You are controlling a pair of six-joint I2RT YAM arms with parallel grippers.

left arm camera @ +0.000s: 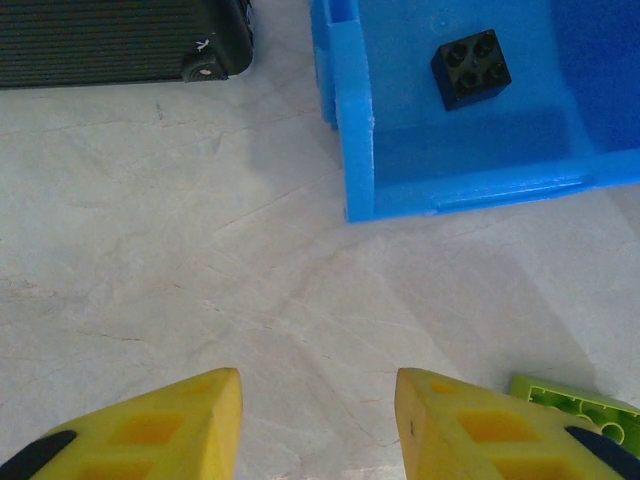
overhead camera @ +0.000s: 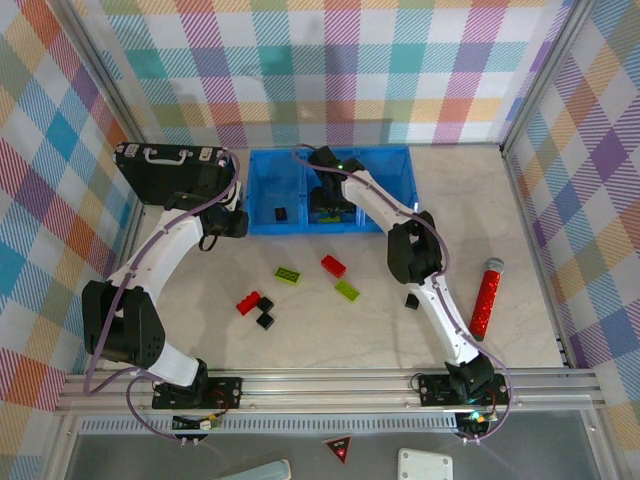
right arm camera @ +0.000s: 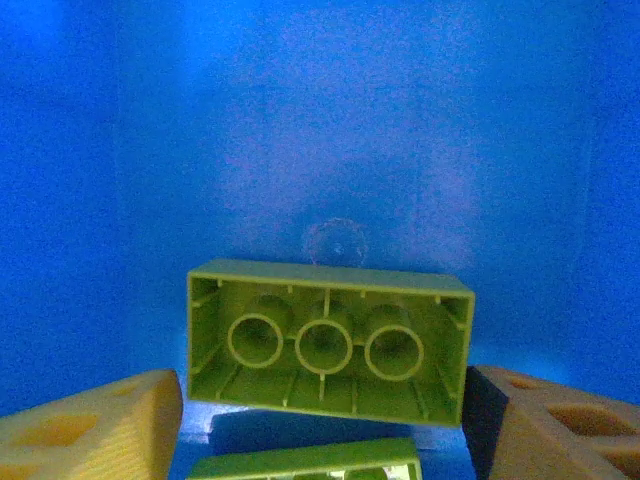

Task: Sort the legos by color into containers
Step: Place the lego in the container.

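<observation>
Right claw [right arm camera: 320, 385] flanks a lime-green brick [right arm camera: 328, 340] inside the blue bin [right arm camera: 330, 130].

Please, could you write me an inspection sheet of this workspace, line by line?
Surface: pale marbled table, no spill seen.
Job's things: blue bin, a black brick in its left compartment; loose bricks, red, green and black, on the table.
Clutter: black briefcase; red glittery microphone.
Grippers: left claw open, empty, over bare table; right claw in the middle compartment, flanking an upturned green brick, grip unclear.
Cables: purple cables along both arms.
Surroundings: checked cloth walls.
</observation>
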